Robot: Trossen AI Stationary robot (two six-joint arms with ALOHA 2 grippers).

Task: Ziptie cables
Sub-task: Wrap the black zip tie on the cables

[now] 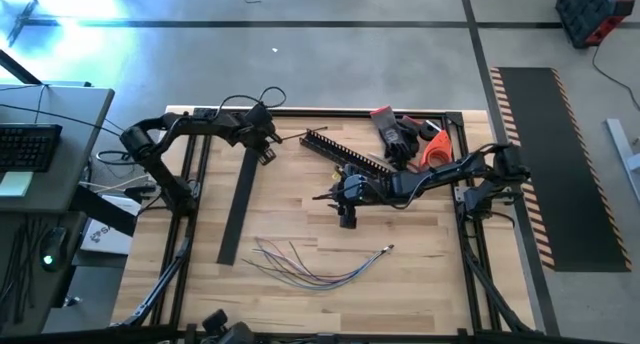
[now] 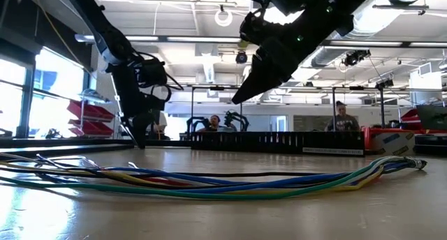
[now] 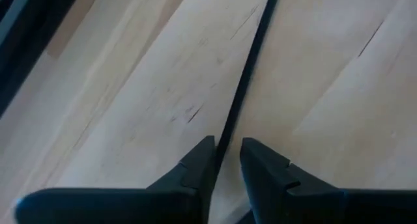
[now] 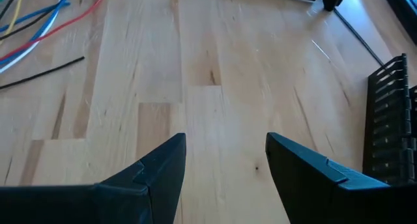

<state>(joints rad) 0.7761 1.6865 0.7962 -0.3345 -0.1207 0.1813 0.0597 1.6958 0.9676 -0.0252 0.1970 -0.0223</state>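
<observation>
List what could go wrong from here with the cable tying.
1. The cables lie fanned apart at one end, so a single grab may miss some strands.
2. The right hand, open above bare wood, is close to the comb-toothed channel and could knock it.
3. The left hand hovers at the flat black strip, far from the cables, and might drag the strip.

The cables (image 4: pixel 45 19) run off the right wrist view's edge, so only part shows; the comb-toothed channel (image 4: pixel 391 120) is cut off too.
</observation>
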